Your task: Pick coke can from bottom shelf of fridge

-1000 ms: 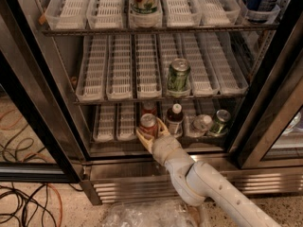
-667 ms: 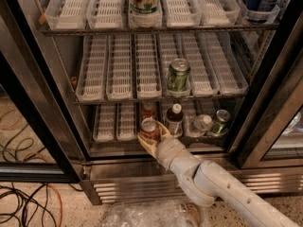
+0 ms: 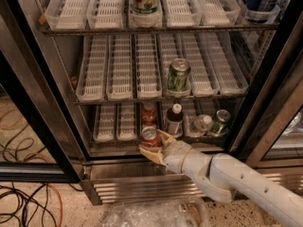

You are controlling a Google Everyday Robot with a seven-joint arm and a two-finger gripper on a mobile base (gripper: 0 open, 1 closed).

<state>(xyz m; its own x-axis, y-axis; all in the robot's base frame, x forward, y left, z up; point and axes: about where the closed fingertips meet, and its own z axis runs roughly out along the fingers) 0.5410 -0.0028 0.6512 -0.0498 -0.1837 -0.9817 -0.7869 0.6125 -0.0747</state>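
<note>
The coke can [image 3: 150, 134], red with a silver top, stands at the front edge of the bottom shelf [image 3: 116, 124] of the fridge [image 3: 57, 79]. My gripper [image 3: 151, 141] reaches in from the lower right. Its tan fingers [image 3: 165, 137] sit on either side of the can and are shut on it. A second red can [image 3: 149, 112] stands right behind in the same lane.
On the bottom shelf stand a dark bottle with a white cap [image 3: 174, 119], a clear bottle [image 3: 201, 123] and a green can [image 3: 220, 122]. Another green can [image 3: 178, 74] sits on the middle shelf. The open door frame [image 3: 277, 103] is at right, cables [image 3: 23, 193] lie on the floor at left, and clear plastic [image 3: 156, 214] lies below.
The gripper has drawn back a little toward the shelf's front edge, and the coke can has come with it, away from the red can behind.
</note>
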